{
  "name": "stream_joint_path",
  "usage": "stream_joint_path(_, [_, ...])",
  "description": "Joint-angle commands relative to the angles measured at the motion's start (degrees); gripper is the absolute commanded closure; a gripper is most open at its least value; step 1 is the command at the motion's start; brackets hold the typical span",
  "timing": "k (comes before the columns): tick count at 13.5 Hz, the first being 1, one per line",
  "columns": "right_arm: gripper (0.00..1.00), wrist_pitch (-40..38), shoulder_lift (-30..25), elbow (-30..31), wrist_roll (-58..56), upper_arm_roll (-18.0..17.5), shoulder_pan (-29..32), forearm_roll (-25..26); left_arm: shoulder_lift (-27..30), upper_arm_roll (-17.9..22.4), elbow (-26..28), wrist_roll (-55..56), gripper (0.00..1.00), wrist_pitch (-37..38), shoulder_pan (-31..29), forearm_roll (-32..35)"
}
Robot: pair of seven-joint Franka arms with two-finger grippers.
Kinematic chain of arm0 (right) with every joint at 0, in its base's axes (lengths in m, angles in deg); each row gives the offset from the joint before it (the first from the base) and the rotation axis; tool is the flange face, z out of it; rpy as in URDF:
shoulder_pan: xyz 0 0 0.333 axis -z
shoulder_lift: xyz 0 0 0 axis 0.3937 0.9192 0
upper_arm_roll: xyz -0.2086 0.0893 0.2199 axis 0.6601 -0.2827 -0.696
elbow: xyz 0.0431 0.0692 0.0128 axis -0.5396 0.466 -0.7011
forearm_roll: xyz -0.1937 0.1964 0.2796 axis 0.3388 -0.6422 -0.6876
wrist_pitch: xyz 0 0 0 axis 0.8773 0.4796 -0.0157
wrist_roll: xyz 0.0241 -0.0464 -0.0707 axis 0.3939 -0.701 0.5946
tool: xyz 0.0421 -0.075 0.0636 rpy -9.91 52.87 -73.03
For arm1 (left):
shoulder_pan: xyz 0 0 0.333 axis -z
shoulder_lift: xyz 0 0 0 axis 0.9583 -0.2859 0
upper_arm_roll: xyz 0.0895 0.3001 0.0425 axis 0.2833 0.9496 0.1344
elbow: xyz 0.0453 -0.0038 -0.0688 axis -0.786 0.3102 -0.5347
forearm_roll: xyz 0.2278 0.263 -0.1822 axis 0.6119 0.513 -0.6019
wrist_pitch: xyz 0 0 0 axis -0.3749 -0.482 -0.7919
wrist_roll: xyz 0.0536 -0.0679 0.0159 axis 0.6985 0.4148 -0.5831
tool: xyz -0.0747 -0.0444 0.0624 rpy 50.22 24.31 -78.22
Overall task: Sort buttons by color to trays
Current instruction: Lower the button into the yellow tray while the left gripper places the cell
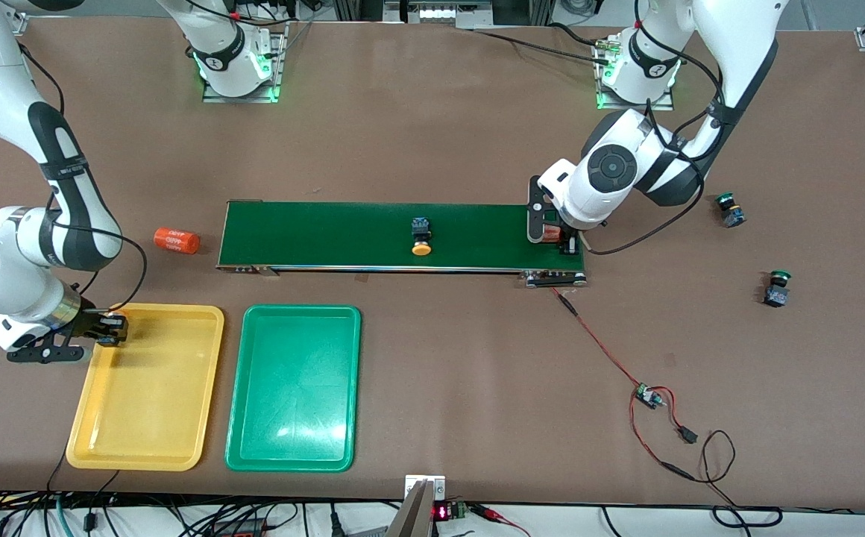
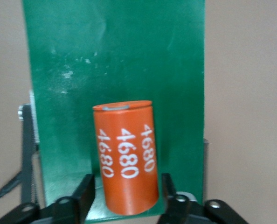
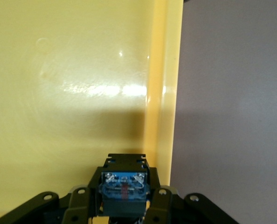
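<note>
While an orange cylinder [image 2: 129, 156] marked "4680" lies on the belt [image 1: 328, 233], it is flanked by the parted fingers of the left gripper [image 2: 127, 196]. A button [image 3: 123, 191] is pinched by the right gripper [image 1: 108, 328] over the yellow tray [image 1: 179, 455] near its rim.

Bright, even overhead light. Glare on green tray [image 1: 294, 388] and yellow tray [image 3: 106, 88]. Soft shadows. Left wrist view blurry near the cylinder [image 2: 127, 156].
</note>
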Motion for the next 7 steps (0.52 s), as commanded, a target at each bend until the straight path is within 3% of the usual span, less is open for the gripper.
stream_joint_path(1, [0.90, 1.3, 1.8, -1.6, -1.1, 0.0, 0.2, 0.6, 3.2, 1.0, -2.3, 0.4, 0.00, 1.0, -1.2, 1.5])
stream_joint_path(2, [0.78, 1.4, 1.8, -1.6, -0.7, 0.0, 0.2, 0.5, 4.4, 1.7, -2.6, 0.4, 0.00, 1.1, -2.9, 1.6])
stream_joint_path(4, [0.30, 1.4, 2.0, -1.6, -0.3, 0.0, -0.1, 0.2, 6.7, 1.7, -2.9, 0.4, 0.00, 1.1, -8.9, 1.6])
stream_joint_path(6, [0.19, 1.4, 2.3, -1.6, -0.1, 0.0, -0.1, -0.1, 6.6, 2.0, -2.5, 0.0, 0.00, 0.8, -12.3, 1.6])
stream_joint_path(7, [0.18, 1.4, 2.2, -1.5, 0.0, 0.0, -0.1, -0.2, 6.7, 2.5, -2.2, -0.1, 0.00, 0.7, -14.5, 1.6])
